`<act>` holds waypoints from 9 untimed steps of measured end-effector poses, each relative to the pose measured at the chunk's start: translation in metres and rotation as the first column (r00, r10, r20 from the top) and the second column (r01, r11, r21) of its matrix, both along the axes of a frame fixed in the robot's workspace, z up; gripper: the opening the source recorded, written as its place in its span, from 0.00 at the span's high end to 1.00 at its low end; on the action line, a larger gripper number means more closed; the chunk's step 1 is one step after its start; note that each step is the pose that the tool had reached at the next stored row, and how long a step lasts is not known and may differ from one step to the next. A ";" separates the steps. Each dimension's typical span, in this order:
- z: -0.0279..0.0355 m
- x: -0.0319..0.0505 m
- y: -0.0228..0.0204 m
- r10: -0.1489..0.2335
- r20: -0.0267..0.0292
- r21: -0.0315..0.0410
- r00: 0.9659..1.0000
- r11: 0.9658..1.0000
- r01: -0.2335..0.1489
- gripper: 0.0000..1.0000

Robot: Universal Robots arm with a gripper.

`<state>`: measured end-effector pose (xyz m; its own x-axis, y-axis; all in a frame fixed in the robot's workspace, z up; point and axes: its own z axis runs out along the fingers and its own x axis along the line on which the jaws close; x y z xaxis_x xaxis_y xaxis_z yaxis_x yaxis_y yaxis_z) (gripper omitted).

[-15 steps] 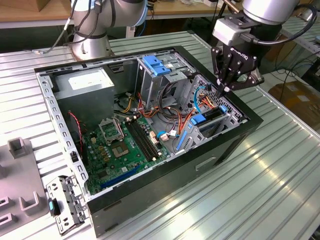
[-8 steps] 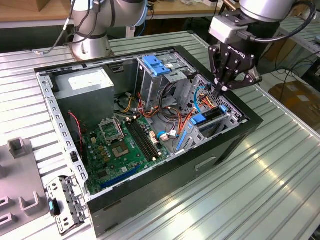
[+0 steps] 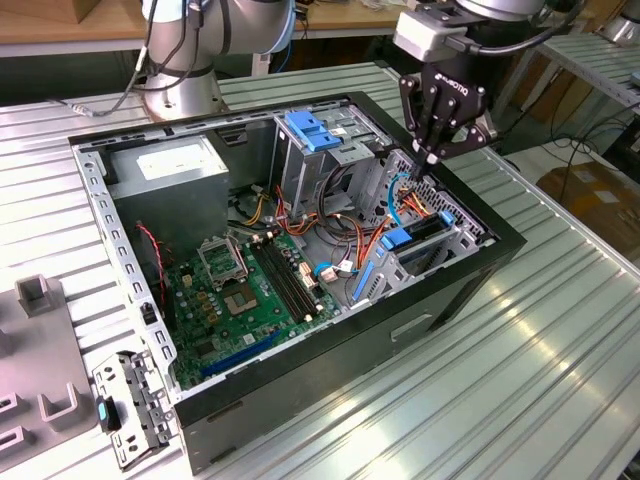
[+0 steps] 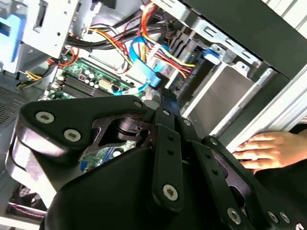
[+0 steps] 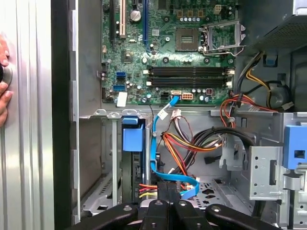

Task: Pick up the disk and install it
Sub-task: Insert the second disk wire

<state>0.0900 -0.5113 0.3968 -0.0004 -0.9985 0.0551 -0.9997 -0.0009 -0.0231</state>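
The disk (image 3: pixel 418 236) stands on edge in a slot of the drive cage at the case's near right corner, its blue rail end facing up. In the first wrist view the disk (image 5: pixel 132 140) shows as a blue tab over a dark edge. The second wrist view catches the silver side of the disk (image 4: pixel 218 91) with a blue tab at its end. My gripper (image 3: pixel 432 153) hangs just above the cage, fingers pressed together and holding nothing. In both wrist views the shut gripper (image 5: pixel 166 191) (image 4: pixel 165 96) sits over blue and orange cables beside the disk's slot.
The open black computer case (image 3: pixel 470 290) lies on a ribbed metal table. A bare blue bracket (image 3: pixel 315 130) tops the far cage. The green motherboard (image 3: pixel 255 290) and a grey power supply (image 3: pixel 175 165) fill the rest. A person's hand (image 4: pixel 268 148) (image 5: pixel 4 91) rests outside the case wall.
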 end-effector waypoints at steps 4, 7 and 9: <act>-0.0007 0.0001 0.0058 0.000 -0.017 -0.013 1.000 1.000 0.000 0.89; -0.0007 0.0041 0.0072 -0.001 -0.024 -0.049 1.000 0.999 0.000 0.89; -0.0006 0.0059 0.0111 -0.001 -0.026 -0.050 1.000 0.999 0.000 0.89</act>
<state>0.0959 -0.5001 0.3962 0.0010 -0.9945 0.1045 -1.0000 -0.0007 0.0030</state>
